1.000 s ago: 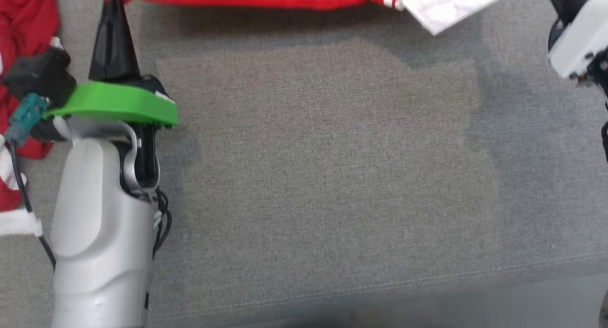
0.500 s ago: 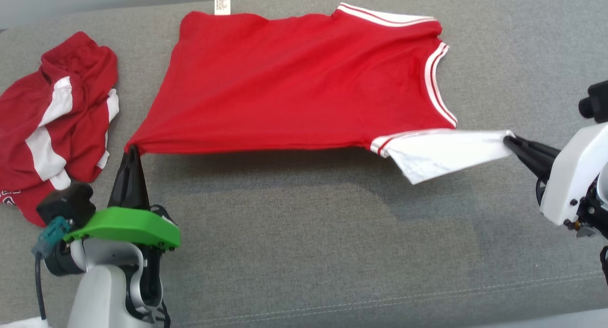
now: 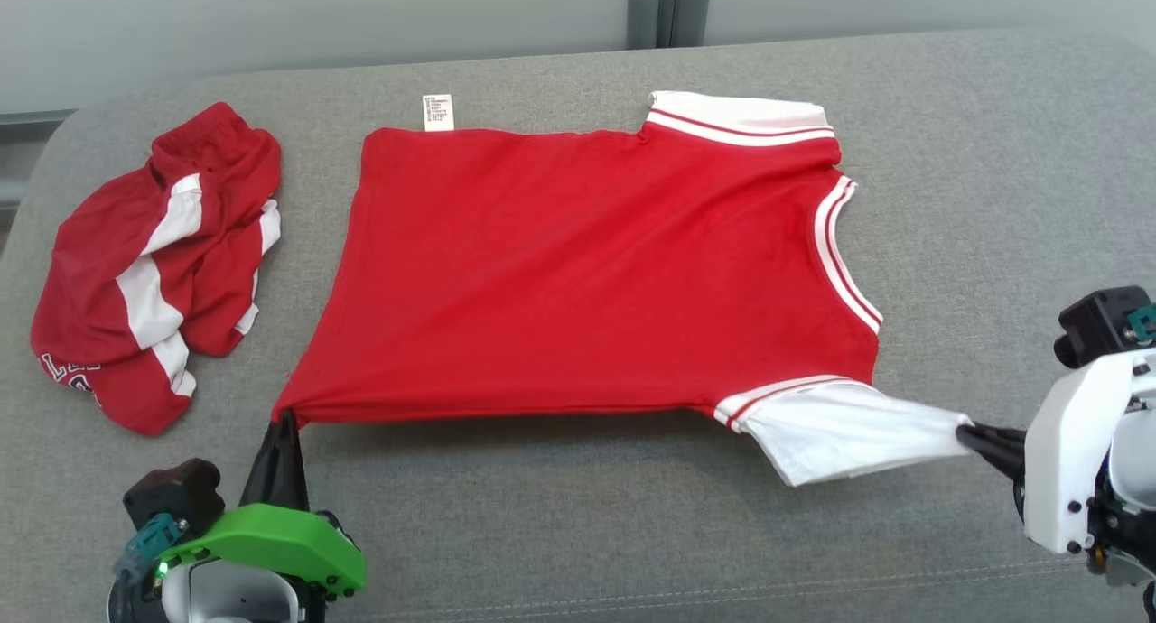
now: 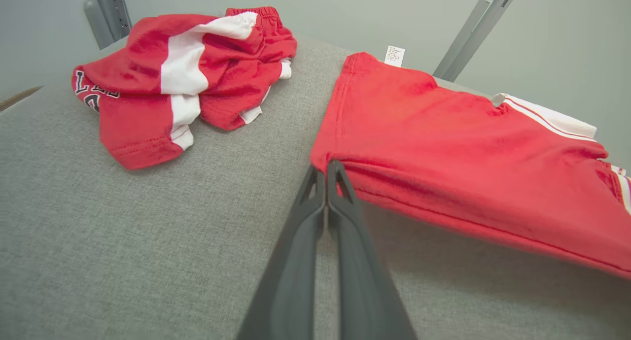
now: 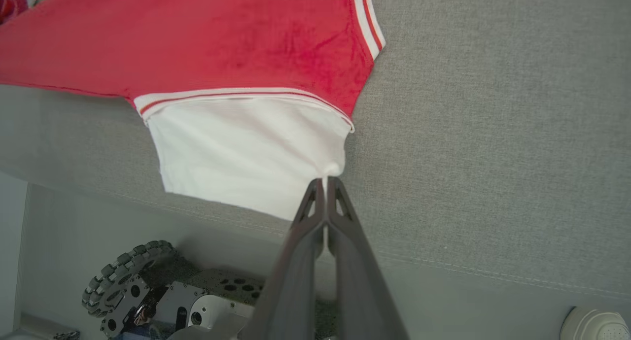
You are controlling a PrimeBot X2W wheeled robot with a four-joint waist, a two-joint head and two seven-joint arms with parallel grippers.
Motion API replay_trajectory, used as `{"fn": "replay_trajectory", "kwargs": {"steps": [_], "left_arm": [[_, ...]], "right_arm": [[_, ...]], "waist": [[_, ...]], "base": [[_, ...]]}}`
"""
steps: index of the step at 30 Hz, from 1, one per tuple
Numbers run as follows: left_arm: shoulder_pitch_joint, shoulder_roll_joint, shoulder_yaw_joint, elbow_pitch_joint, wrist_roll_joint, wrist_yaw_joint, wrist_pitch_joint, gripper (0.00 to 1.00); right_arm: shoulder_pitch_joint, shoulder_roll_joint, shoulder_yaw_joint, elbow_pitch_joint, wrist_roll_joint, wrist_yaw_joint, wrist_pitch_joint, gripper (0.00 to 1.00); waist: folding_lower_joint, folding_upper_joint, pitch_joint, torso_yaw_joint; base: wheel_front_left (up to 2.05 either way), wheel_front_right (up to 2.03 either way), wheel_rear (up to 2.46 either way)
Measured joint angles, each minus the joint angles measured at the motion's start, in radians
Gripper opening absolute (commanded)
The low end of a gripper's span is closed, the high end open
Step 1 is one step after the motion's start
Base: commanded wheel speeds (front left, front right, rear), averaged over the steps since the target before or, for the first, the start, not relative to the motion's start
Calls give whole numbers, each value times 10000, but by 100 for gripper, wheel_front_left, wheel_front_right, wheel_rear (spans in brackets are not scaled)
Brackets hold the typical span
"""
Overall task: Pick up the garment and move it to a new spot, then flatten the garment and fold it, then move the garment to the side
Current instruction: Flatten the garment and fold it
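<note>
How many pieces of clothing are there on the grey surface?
2. The red shirt lies spread in the middle. The crumpled red-and-white garment lies apart from it, to the robot's left. That crumpled heap may hide another piece.

Illegibly small print on the garment [image 3: 587, 271] tag [image 3: 438, 113]; shorts [image 3: 135, 271] lettering [image 3: 65, 376] half under folds.

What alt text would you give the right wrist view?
The right hand, fingers shut, pinches the white sleeve of the red shirt lying on the grey cushion; the wheeled base shows beyond the cushion's edge.
</note>
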Motion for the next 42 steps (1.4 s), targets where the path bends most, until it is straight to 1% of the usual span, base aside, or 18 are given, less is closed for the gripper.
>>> {"fn": "replay_trajectory", "kwargs": {"steps": [3,5,9,11,14,18,22,28,32,36,42], "left_arm": [[201,159,-198,27,211,31,257,0],[255,380,-355,79,395,29,491,0],[224,759,-863,-146,978,71,1191,0],[-18,1068,-1172,-132,1315,-75,1655,0],[-872,1383,-1676,-15,1753,-382,2253,0],[-2160,1582,-2121,608,2111,-702,2907,0],[-3227,1622,-2299,1283,2330,-811,3421,0],[-4562,1628,-2336,2127,2464,-819,3498,0],[-5159,1613,-2301,2704,2487,-800,3312,0],[-5632,1582,-2270,3235,2502,-690,3160,0],[-5937,1570,-2274,3973,2502,-612,2886,0]], "right_arm": [[443,-140,12,-132,90,0,303,0],[584,-186,8,-192,169,0,362,0],[501,-111,75,-324,476,0,148,0],[136,38,56,-316,500,0,-134,0],[-586,286,2,-21,529,0,-564,0],[-1736,621,50,813,493,0,-1160,0],[-3024,945,274,1852,374,0,-1893,0],[-4529,966,675,3524,-125,0,-3095,0],[-5250,957,769,4516,-345,-2,-3969,0],[-5812,920,970,5281,-410,-2,-4642,0],[-6300,748,1528,6094,-389,0,-5262,0]], "waist": [[0,0,-80,87],[1,0,-92,122],[1,0,-57,129],[0,0,23,126],[0,0,219,127],[1,0,566,115],[1,0,990,54],[1,0,1657,-46],[1,0,2041,-64],[2,0,2344,-39],[2,0,2560,50]], "base": [[0,0,0],[0,0,0],[0,0,0],[0,0,0],[0,0,0],[0,0,0],[0,0,0],[0,0,0],[0,0,0],[0,0,0],[0,0,0]]}}
